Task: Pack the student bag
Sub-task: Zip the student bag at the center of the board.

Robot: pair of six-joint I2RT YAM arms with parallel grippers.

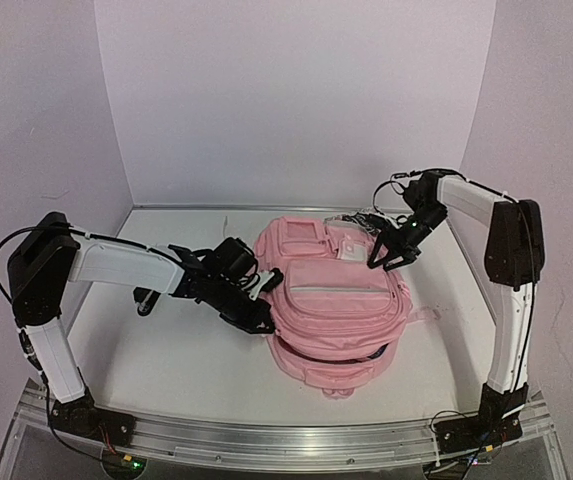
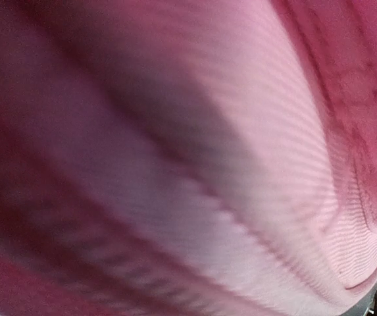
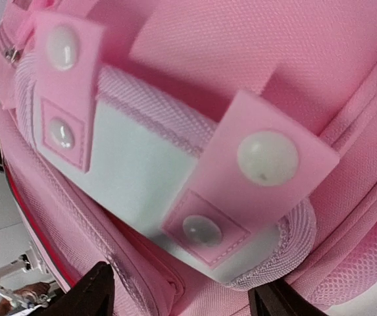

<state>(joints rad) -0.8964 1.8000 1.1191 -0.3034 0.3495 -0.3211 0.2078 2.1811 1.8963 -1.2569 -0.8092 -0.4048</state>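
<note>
- The worktop (image 1: 166, 370) is pale, with lilac walls around three sides.
- The student bag (image 1: 336, 300), soft and pink, lies flat just right of the worktop's middle. Its top end points to the far edge, and a silver strip (image 1: 336, 290) crosses its front pocket.
- The left arm (image 1: 116, 265) reaches low from the near left corner. The right arm (image 1: 506, 250) bends over from the right edge.
- The left pincer (image 1: 256, 312) is clenched and pressed against the bag's left side. Its camera shows only blurred pink cloth, so I cannot tell whether any fabric is pinched.
- The right pincer (image 1: 391, 258) is released, with its fingers spread above the bag's far right part.
- Under it sits a white patch (image 3: 129, 171) held by pink snap tabs (image 3: 267, 158).
</note>
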